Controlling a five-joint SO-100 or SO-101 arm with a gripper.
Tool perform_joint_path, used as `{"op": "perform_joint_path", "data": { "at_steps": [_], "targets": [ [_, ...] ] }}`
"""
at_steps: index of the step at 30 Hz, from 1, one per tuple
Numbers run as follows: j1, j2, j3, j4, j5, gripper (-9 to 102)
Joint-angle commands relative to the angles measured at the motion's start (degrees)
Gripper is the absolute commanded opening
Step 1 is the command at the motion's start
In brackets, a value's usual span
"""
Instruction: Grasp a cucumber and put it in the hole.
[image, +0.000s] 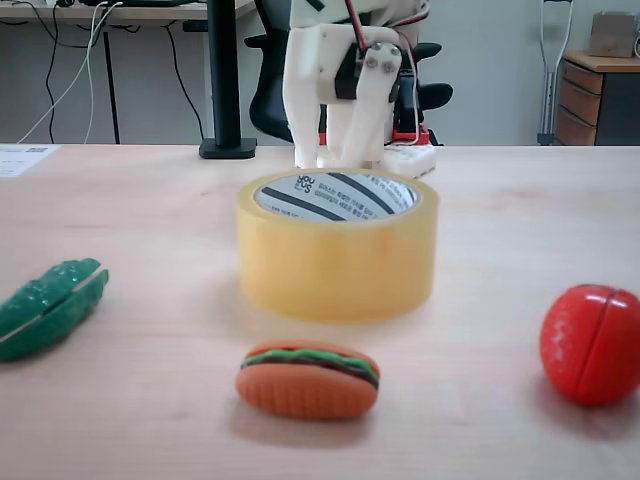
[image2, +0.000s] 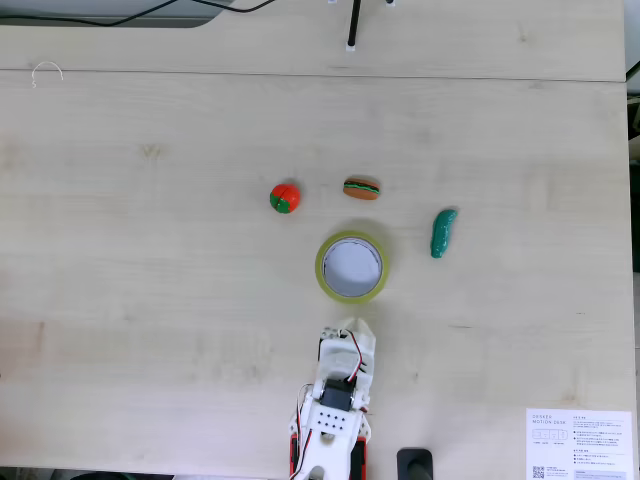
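fixed views: cucumber (image2: 443, 232) well apart from the tool (image2: 349, 326), tool's opening unclear, holding nothing

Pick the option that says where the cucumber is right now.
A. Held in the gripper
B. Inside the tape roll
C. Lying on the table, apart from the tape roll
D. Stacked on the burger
C. The cucumber lies flat on the table, clear of the tape roll and its hole, which has nothing in it, while the gripper sits on the roll's other side holding nothing.
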Motion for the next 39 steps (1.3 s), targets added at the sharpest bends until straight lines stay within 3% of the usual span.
{"op": "perform_joint_path", "data": {
  "at_steps": [1, 8, 18, 22, 29, 39],
  "targets": [
    [2.5, 0.2, -7.8, -2.0, 0.2, 0],
    [7.4, -3.1, -18.8, -2.0, 0.2, 0],
    [10.2, -49.9, -61.6, -2.6, 0.1, 1],
    [12.1, -64.7, -71.8, -6.7, 0.0, 10],
    [14.2, -78.0, -74.5, -17.8, -3.0, 25],
    [16.1, -90.6, -74.6, -27.8, -8.3, 35]
  ]
}}
